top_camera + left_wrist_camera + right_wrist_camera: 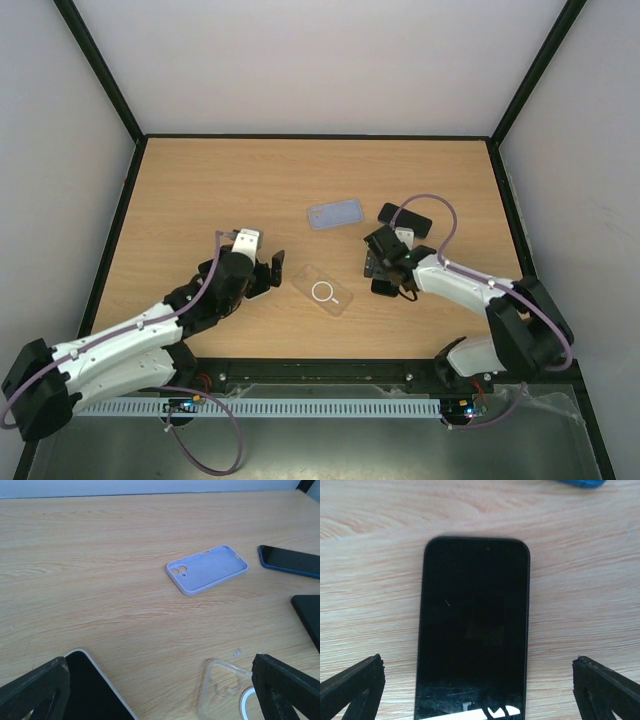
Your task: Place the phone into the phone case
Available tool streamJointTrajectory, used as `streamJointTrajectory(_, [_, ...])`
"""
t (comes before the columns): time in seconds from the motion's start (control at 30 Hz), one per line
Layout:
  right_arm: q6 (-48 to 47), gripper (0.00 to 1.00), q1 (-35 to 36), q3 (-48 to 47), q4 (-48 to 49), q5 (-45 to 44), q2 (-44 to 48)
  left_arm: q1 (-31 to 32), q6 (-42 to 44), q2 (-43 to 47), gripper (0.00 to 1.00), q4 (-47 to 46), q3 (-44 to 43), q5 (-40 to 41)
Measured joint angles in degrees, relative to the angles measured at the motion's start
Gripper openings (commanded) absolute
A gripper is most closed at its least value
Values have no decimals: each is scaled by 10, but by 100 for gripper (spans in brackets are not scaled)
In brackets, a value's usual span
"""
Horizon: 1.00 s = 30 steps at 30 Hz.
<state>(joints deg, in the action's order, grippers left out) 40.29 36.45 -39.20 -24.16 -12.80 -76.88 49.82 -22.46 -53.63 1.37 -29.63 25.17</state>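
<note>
Wooden table (200, 200) holds three phones (472, 630) (292, 561) (95, 690), two cases (207, 569) (222, 687); both hands (264, 275) (380, 265) gape wide, empty.

A black phone (472, 630) lies flat and face up on a light wooden table (370, 555). Its dark screen fills the middle of the view, and its rounded end points away. The right gripper (479, 687) hangs at the phone's near end with its fingers (355, 685) spread wide, one black tip at each lower corner, both well apart from the phone's sides. A pale reflection streaks the near part of the glass. At the far right, a sliver of a blue object (580, 482) is cut off by the edge.
</note>
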Motion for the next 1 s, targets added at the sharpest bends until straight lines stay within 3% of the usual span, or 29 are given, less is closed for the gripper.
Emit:
streamJointTrajectory(0.17, [-18, 98, -26, -32, -19, 40, -60, -4, -5, 68, 100, -33, 59, -3])
streamJointTrajectory(0.43, [-50, 98, -47, -93, -38, 73, -153, -7, -7, 88, 100, -39, 60, -34])
streamJointTrajectory(1.0, [-83, 85, -80, -101, -28, 139, -167, -7, -11, 71, 100, -40, 59, -77])
